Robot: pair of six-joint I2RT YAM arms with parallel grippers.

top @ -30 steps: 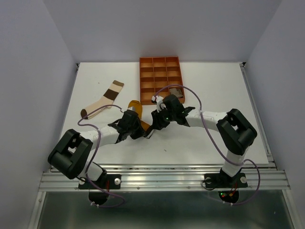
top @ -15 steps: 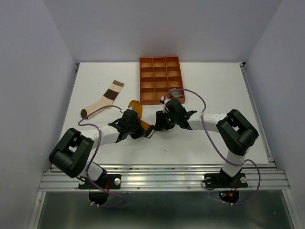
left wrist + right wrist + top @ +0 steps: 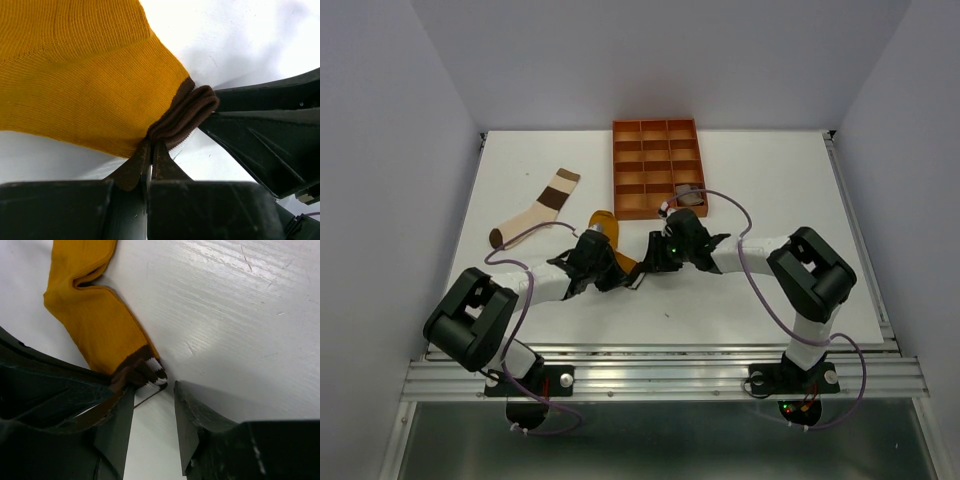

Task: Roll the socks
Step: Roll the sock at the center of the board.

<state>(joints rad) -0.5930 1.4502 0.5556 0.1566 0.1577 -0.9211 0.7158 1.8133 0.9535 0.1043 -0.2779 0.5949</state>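
Observation:
A mustard sock [image 3: 604, 228] with a brown, white-striped cuff lies mid-table. My left gripper [image 3: 622, 272] is shut on that cuff; the left wrist view shows its fingertips [image 3: 151, 146] pinching the folded brown edge [image 3: 186, 114] of the sock [image 3: 85, 75]. Just to its right, my right gripper [image 3: 650, 260] stands open. In the right wrist view its jaws [image 3: 152, 396] sit low over the table, and the striped cuff end [image 3: 150, 371] lies just beyond the left fingertip, not gripped. A brown-cream-white sock [image 3: 540, 207] lies flat at the left. A taupe bundle [image 3: 688, 192] sits in a tray compartment.
An orange tray [image 3: 656, 128] with square compartments stands at the back centre, just beyond the right gripper. Purple cables loop off both arms. White walls enclose the table on the left, the right and the back.
My right gripper has turned and come down a little towards the cuff and the left gripper. The left gripper has held still on the cuff.

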